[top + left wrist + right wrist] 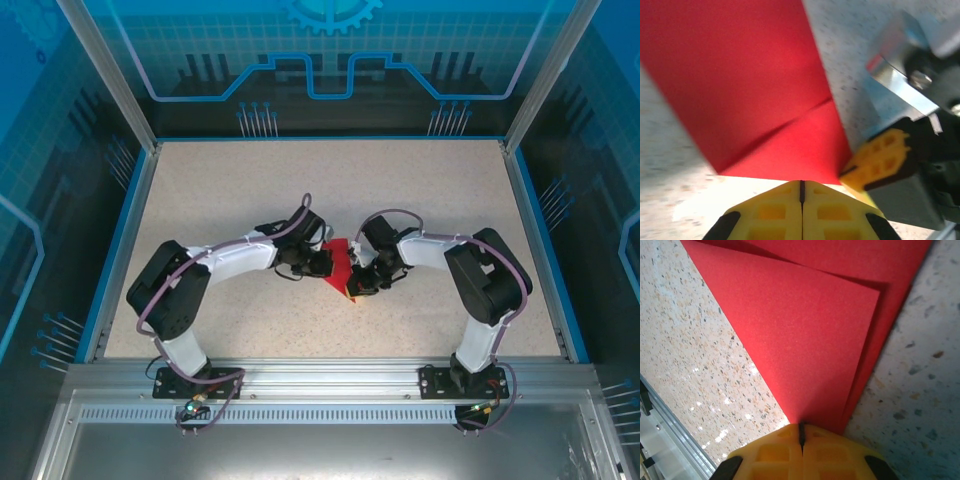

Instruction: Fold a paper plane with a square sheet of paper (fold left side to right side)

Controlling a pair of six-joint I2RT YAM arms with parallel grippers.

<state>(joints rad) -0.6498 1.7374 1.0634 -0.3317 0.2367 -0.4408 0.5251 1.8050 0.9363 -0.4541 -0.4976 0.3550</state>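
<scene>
Touching left fingers (772, 212), right fingers (772, 452), folded red paper (340, 263)

Top view: paper (340, 260) mostly covered by both wrists, so its outline is unclear. Left gripper (324, 265) and right gripper (357, 289) tips too small to read. Left wrist: paper runs off top and left edges, own fingers (770, 212) cut by bottom edge, right gripper blurred. Right wrist: paper cut at top, near corner hidden at fingertips (775, 445); pinched or pressed, can't tell.
</scene>
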